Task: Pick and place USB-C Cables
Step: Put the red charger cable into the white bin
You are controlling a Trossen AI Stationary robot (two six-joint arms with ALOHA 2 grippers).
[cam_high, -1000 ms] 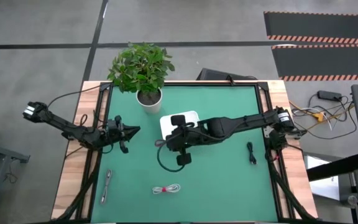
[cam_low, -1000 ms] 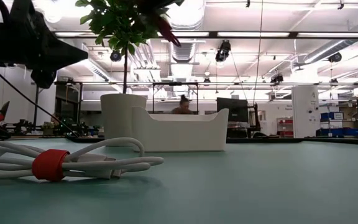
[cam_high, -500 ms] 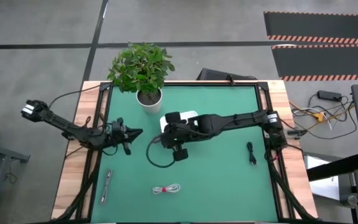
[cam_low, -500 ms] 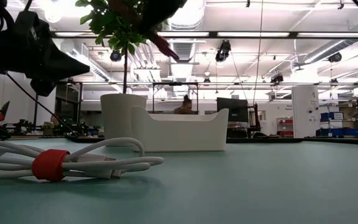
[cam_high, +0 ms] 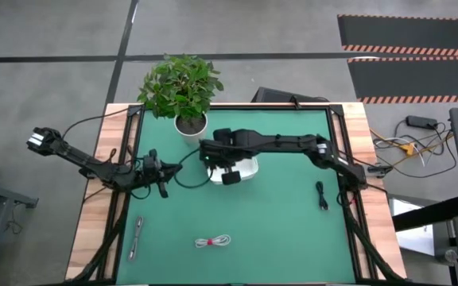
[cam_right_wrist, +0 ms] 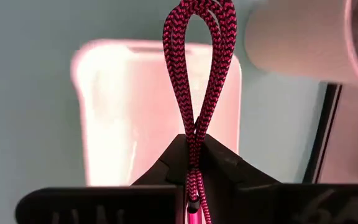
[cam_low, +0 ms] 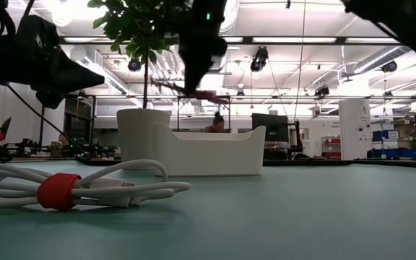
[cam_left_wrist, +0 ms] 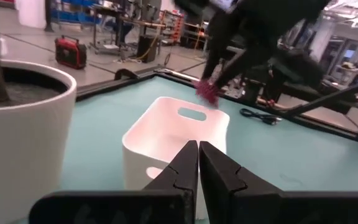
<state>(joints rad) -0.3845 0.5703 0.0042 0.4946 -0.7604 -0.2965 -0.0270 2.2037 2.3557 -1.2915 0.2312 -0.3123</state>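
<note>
The right arm reaches across the green tabletop (cam_high: pixel 293 206) and its jaws (cam_right_wrist: pixel 193 148) are clamped on a magenta braided USB-C cable (cam_right_wrist: pixel 199 68), folded into a long loop that sticks out ahead of the jaws. Directly beyond that loop sits a white bin (cam_right_wrist: pixel 160 112) with a cut-out handle, so the cable hangs above the bin's open top rather than inside it. The low view shows the magenta bundle (cam_low: pixel 193 92) well clear of the bin's rim (cam_low: pixel 208 137).

To do this step well, the jaws should probably come lower over the middle of the opening before parting, so the springy loop drops inside and does not catch the rim or bounce out. The potted plant (cam_high: pixel 180 87) stands just beside the bin on its far side, so the descent is best kept straight.

The inside of the bin, as seen past the left jaws, looks empty, though its floor is partly hidden.

The left jaws (cam_left_wrist: pixel 198 163) are pressed together, holding nothing, and wait a little short of the bin, pointing at it.

Two more cables lie well apart from both jaws near the tabletop's front edge: a white one with a red tie (cam_high: pixel 214 241) and a silver-grey one (cam_high: pixel 136 236). A thin black cable (cam_high: pixel 322 195) lies off to the right arm's side
</note>
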